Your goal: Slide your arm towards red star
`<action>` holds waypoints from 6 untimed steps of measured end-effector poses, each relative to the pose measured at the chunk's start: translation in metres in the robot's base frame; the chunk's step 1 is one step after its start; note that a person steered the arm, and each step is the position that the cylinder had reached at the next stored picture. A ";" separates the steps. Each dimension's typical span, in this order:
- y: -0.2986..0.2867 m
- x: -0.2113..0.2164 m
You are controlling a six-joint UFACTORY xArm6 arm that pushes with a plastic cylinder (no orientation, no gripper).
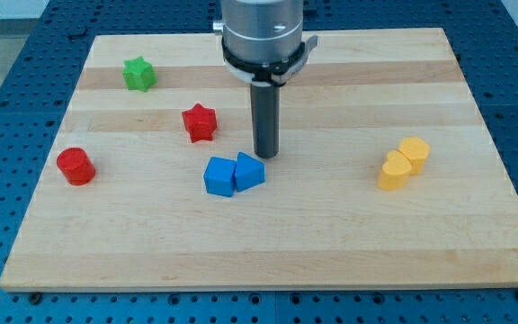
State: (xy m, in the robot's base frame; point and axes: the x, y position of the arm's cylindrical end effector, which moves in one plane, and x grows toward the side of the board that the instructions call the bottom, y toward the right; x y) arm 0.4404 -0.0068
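Note:
The red star [200,122] lies on the wooden board [331,234], left of the middle. My tip [266,156] stands on the board to the right of the red star and a little lower, about a block's width or more away from it. The tip is just above the right one of two touching blue blocks, the blue block on the right [249,171] and the blue block on the left [219,176]. The rod hangs straight down from the grey arm head [261,31] at the view's top.
A green star [138,74] lies at the upper left. A red cylinder [75,166] lies at the left edge. Two yellow blocks touch at the right, one upper [414,151] and one lower [394,171].

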 end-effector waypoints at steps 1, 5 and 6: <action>-0.001 -0.015; -0.048 -0.070; -0.072 -0.070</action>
